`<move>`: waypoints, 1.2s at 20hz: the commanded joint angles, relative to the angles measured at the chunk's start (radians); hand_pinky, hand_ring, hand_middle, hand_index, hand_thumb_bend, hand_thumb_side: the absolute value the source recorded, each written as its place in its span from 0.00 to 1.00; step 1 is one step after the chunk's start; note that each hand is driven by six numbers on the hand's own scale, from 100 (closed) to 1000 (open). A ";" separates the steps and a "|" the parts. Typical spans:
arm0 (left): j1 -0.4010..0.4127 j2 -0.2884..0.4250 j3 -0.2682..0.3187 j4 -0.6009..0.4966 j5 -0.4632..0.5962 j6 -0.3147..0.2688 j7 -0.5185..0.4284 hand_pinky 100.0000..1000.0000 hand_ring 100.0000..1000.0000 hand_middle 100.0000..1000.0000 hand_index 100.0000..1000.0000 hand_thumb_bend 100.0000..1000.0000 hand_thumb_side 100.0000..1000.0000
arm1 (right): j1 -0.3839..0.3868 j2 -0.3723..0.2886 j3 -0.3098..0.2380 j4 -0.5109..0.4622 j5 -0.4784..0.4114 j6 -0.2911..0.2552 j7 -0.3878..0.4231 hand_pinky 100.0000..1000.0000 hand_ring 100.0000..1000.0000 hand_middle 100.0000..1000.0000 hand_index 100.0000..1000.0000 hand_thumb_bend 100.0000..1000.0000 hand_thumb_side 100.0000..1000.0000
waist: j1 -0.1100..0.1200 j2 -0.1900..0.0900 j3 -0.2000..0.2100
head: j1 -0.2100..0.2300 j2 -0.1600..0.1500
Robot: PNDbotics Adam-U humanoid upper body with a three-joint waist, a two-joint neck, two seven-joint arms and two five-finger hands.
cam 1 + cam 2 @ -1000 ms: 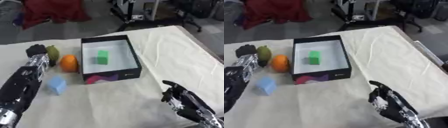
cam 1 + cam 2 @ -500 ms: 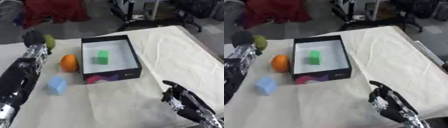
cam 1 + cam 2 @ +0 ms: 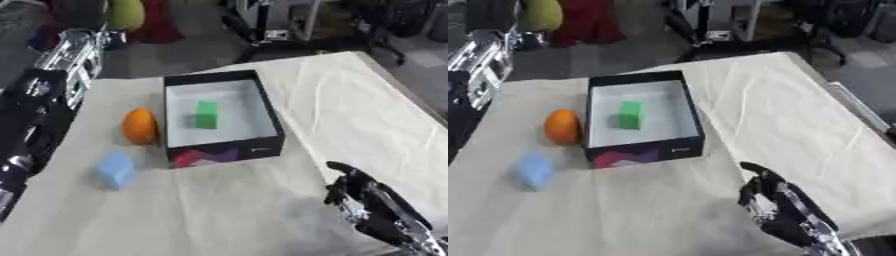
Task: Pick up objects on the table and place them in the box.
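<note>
left robot hand (image 3: 83, 12) has risen clear of the tabletop (image 3: 350, 105), curled around a yellow-green fruit (image 3: 125, 13); right robot hand (image 3: 372, 202) rests open.

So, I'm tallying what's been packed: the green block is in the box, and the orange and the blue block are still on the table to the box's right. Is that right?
Not quite. The orange and the blue block lie on the table to the left of the box, not its right, as the left eye view shows. The green block is indeed inside the box.
</note>
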 commanded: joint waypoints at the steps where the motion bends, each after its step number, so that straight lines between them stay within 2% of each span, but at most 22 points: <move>1: -0.005 -0.004 -0.083 -0.087 0.057 -0.057 -0.052 0.45 0.36 0.34 0.48 0.20 0.12 | -0.011 -0.018 0.000 -0.013 -0.006 -0.001 0.002 0.82 0.51 0.43 0.92 0.00 0.41 | -0.001 -0.019 -0.003 | 0.006 -0.002; 3: 0.006 -0.017 -0.138 -0.101 0.093 -0.093 -0.087 0.47 0.37 0.36 0.49 0.20 0.11 | -0.012 -0.018 0.000 -0.013 -0.006 -0.001 0.003 0.82 0.51 0.43 0.92 0.00 0.41 | -0.001 -0.018 -0.003 | 0.005 -0.002; 6: 0.021 -0.029 -0.183 -0.100 0.147 -0.147 -0.141 0.50 0.40 0.40 0.53 0.21 0.11 | -0.013 -0.018 0.000 -0.013 -0.007 -0.001 0.002 0.82 0.51 0.43 0.92 0.00 0.41 | -0.001 -0.018 -0.003 | 0.003 -0.002; 10: 0.037 -0.031 -0.205 -0.074 0.220 -0.219 -0.214 0.57 0.48 0.50 0.63 0.34 0.15 | -0.014 -0.018 0.001 -0.013 -0.006 -0.001 0.004 0.82 0.51 0.43 0.92 0.00 0.41 | 0.000 -0.016 0.000 | -0.002 -0.002; 12: 0.039 -0.028 -0.209 -0.062 0.253 -0.243 -0.247 0.61 0.54 0.57 0.70 0.57 0.25 | -0.014 -0.018 0.001 -0.013 -0.007 -0.001 0.004 0.82 0.51 0.43 0.92 0.00 0.41 | -0.001 -0.017 0.000 | -0.003 -0.002; 15: 0.039 -0.012 -0.209 -0.083 0.268 -0.247 -0.300 0.64 0.59 0.65 0.75 0.81 0.33 | -0.013 -0.018 -0.002 -0.013 -0.006 0.000 0.002 0.82 0.51 0.43 0.92 0.00 0.41 | -0.001 -0.016 0.004 | -0.004 -0.002; 17: 0.038 0.002 -0.202 -0.111 0.251 -0.239 -0.334 0.66 0.62 0.69 0.79 0.94 0.38 | -0.014 -0.018 -0.001 -0.013 -0.006 -0.001 0.002 0.82 0.51 0.43 0.92 0.00 0.41 | -0.001 -0.017 0.006 | -0.005 -0.002; 20: 0.036 0.039 -0.168 -0.172 0.217 -0.219 -0.381 0.67 0.63 0.70 0.80 0.98 0.44 | -0.012 -0.018 -0.003 -0.013 -0.006 0.000 0.001 0.82 0.51 0.43 0.92 0.00 0.41 | -0.001 -0.017 0.012 | -0.009 -0.002; 24: 0.045 0.122 -0.074 -0.278 0.201 -0.188 -0.447 0.69 0.61 0.69 0.80 0.90 0.46 | -0.011 -0.018 -0.006 -0.012 -0.005 0.000 -0.003 0.82 0.51 0.43 0.92 0.00 0.41 | 0.000 -0.019 0.021 | -0.012 -0.002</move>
